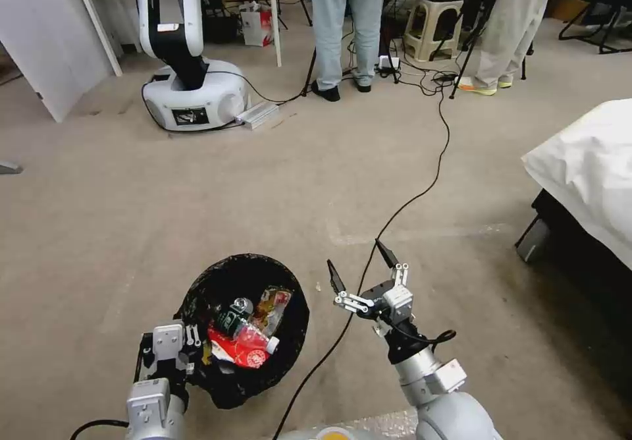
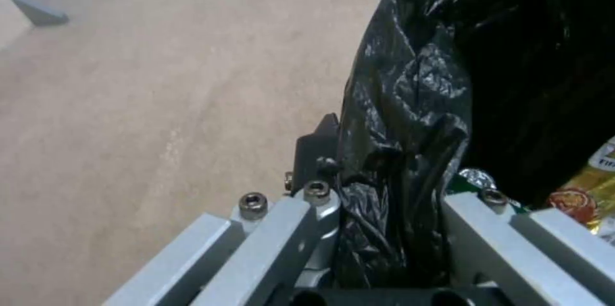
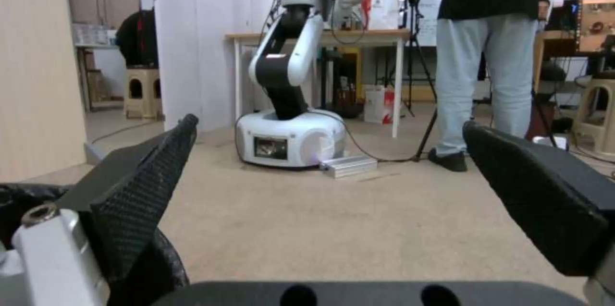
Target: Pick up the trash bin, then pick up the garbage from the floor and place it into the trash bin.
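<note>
Beige floor [image 1: 197, 190] takes up most of the head view, bare around the robot apart from a black cable [image 1: 421, 190] that snakes from the back of the room down past the right arm. A white-covered bed [image 1: 586, 163] is cut off at the right edge. Behind stands another white robot base [image 1: 194, 94]; two people's legs stand near it, both cropped above the thigh.

Low and left of centre in the head view sits the trash bin [image 1: 247, 325], mouth facing up toward the camera, so only the black liner shows; its white wall is hidden under the folded bag. Whether it rests on the floor or hangs lifted cannot be told. Inside lies the garbage [image 1: 247, 334]: a red wrapper, a yellow one, and a small green-labelled bottle lying on its side, its cap toward the right. Anything underneath is hidden.

At the bin's near left rim is the left gripper [image 1: 191, 354], its jaws clamped on the liner and rim; in the left wrist view the left gripper [image 2: 384, 190] has crumpled black plastic pinched between its metal links, and the inner finger is buried in the bag.

Just right of the bin, clear of it, the right gripper [image 1: 362, 265] hovers with jaws spread wide and nothing between them, tips pointing away from the robot; the right wrist view confirms the gap at the right gripper [image 3: 330, 152]
</note>
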